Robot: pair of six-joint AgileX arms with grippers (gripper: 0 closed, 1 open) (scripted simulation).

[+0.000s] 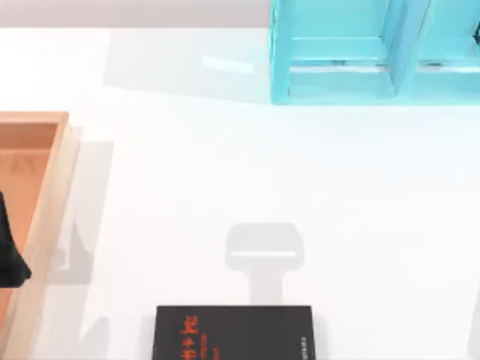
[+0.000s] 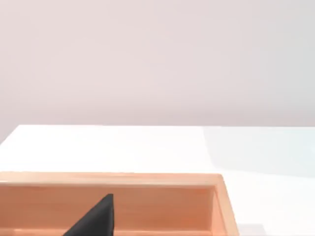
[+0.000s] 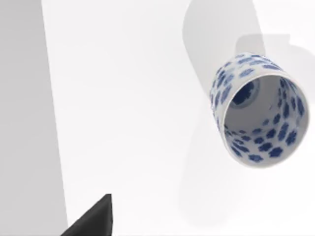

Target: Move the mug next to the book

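The book (image 1: 234,334) is seen flat at the table's near edge. The mug (image 3: 260,114) is viewed from above by the right wrist camera, upright. The left gripper (image 1: 10,251) hangs over the wooden tray (image 1: 52,217); finger spread cannot be told. The turquoise shelf (image 1: 337,67) stands farthest back.

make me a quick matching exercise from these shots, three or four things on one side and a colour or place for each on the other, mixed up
Things:
1. mug
2. book
3. wooden tray
4. shelf unit

Descriptions:
A. turquoise, at the far edge of the table
B. black cover with red-orange lettering, at the near edge
C. white with blue flower pattern
D. orange-brown, at the table's left

Pairs: 1-C, 2-B, 3-D, 4-A
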